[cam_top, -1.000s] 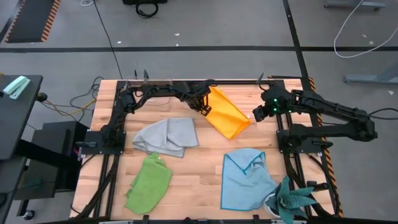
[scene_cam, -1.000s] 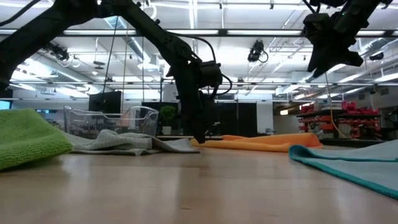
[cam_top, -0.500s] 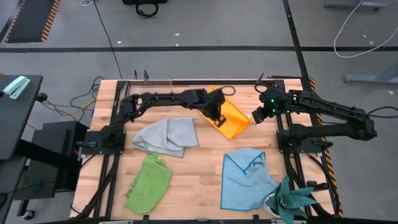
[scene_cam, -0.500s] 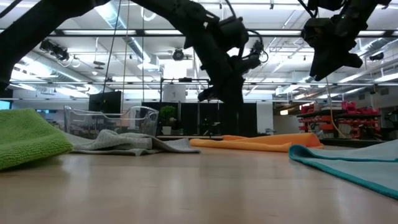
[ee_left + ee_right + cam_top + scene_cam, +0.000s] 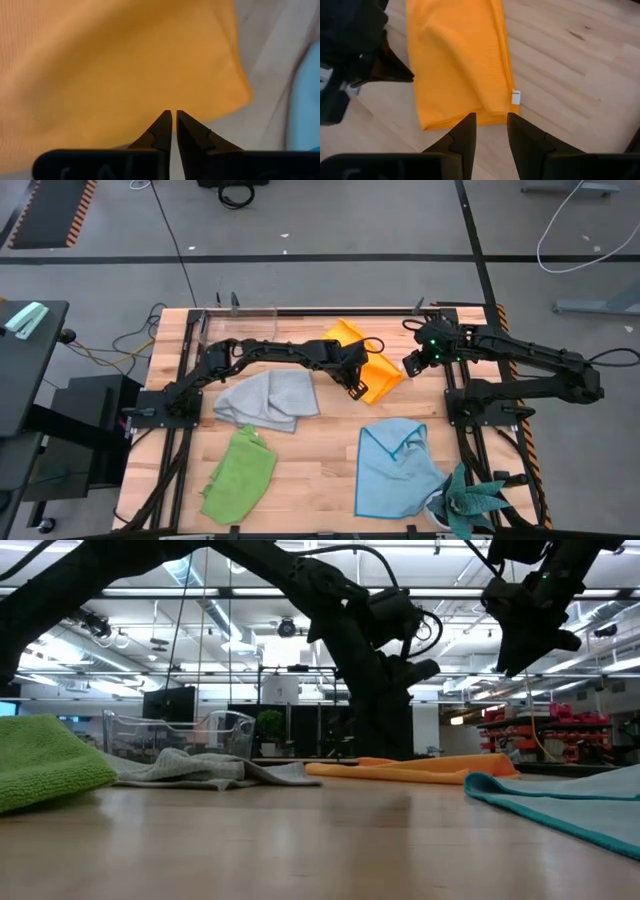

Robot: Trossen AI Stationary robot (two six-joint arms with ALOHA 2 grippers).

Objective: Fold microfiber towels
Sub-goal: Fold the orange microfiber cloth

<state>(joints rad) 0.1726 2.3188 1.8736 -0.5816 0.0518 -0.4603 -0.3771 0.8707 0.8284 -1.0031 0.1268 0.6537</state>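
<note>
High view: the left gripper [image 5: 356,387] hovers at the near edge of the orange-yellow towel [image 5: 372,363], fingers almost together and nothing between them, seemingly placed to work that edge. The right gripper [image 5: 411,366] waits just beside the towel's opposite corner, jaws parted and empty, likely ready to share the fold. The grey towel [image 5: 268,398], lime green towel [image 5: 240,474] and light blue towel [image 5: 396,467] lie crumpled nearer the front. The left arm hides part of the orange-yellow towel; the plant [image 5: 472,502] is cut off.
</note>
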